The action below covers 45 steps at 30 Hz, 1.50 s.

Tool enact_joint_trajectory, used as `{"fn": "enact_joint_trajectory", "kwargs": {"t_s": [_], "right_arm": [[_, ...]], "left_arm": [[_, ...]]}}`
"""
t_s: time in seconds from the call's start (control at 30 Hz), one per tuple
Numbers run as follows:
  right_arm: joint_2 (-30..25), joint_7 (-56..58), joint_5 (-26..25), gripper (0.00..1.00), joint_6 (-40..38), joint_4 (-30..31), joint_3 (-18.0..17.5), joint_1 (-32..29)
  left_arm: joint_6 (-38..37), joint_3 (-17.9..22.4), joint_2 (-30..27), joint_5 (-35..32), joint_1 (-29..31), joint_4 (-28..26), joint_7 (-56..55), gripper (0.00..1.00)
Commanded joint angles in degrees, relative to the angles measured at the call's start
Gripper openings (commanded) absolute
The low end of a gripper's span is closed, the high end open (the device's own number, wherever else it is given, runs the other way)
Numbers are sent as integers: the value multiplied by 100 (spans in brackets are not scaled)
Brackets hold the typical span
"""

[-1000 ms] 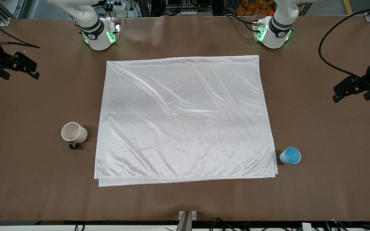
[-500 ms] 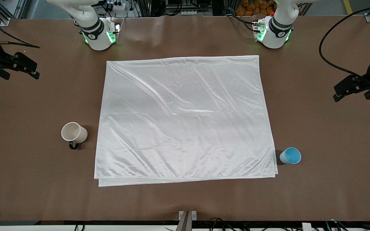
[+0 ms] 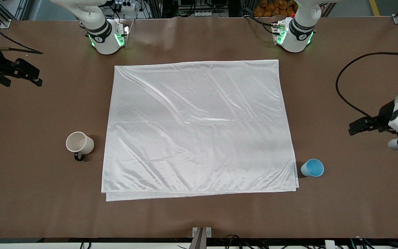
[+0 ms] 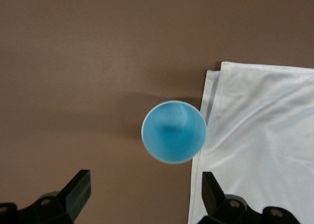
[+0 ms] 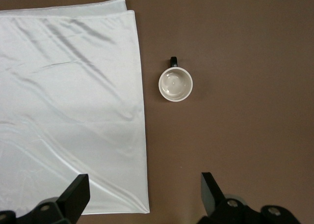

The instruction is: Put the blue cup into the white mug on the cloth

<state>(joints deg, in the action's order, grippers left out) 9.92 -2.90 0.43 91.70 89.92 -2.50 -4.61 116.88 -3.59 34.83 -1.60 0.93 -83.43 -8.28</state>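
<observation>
The cloth [image 3: 199,129] lies mid-frame on the table [image 3: 29,200]; white mug [image 3: 79,143] lower left, blue cup [image 3: 312,168] lower right (just beside the cloth's corner).

Large shiny white satin-like rectangular cloth [image 3: 199,128]: flat mid-table, soft diagonal wrinkles, folded double edge showing along the side nearest the front camera.

Small light-blue handleless tapered cup [image 3: 312,168]: upright, empty, brighter blue inside, on bare table just beside the cloth's near corner at the left arm's end; rim overlaps the cloth edge in the left wrist view [image 4: 173,131].

Cream-white round ceramic mug [image 3: 79,143]: upright, empty, pale beige inside, black loop handle toward the front camera, on bare table near the cloth edge at the right arm's end, not on cloth.
</observation>
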Motion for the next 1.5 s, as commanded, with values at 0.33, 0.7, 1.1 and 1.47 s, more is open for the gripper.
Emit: {"fn": "enact_joint_trajectory", "kwargs": {"t_s": [0.33,0.7,1.1,1.47], "right_arm": [[1170,53,-61,100,1050,-142,-57,-75],[1689,342,-70,100,1824,-177,-66,-31],[2084,624,-105,100,2316,-203,-66,-75],[2524,633,-395,100,2818,-203,-57,-128]], "left_arm": [[818,-28,630,-95,12,125,-139,100],[1100,-19,797,-104,30,55,-139,100],[1258,-28,859,-113,118,-94,-130,97],[1354,-37,920,-51,118,-130,-139,54]]}}
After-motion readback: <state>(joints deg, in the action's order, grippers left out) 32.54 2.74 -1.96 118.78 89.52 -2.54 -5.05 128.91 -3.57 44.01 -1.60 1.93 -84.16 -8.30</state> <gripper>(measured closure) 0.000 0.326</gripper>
